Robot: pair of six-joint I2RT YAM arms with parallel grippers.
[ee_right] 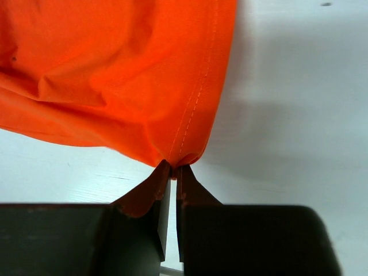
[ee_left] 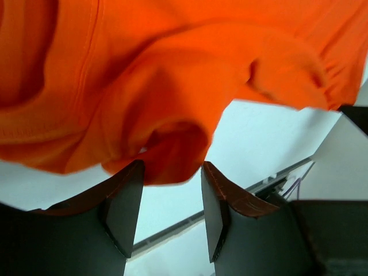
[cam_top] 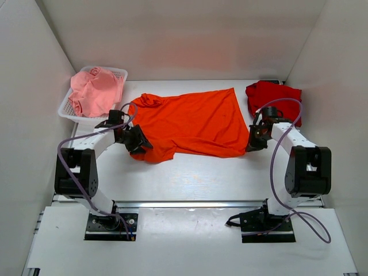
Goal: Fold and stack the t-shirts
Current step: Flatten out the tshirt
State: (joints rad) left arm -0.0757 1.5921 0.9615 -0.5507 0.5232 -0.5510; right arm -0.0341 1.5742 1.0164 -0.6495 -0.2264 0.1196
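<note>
Well, your orange t-shirt lies spread across the middle of the table, its stitched hem toward the right arm. Your right gripper has its fingers pressed together on the hem's corner, the cloth pinched at the very tips. Your left gripper stands with fingers apart, a bunched fold of orange sagging just at the tips (not clamped). The red t-shirt sits crumpled far right; the pink t-shirt fills the white basket far left.
</note>
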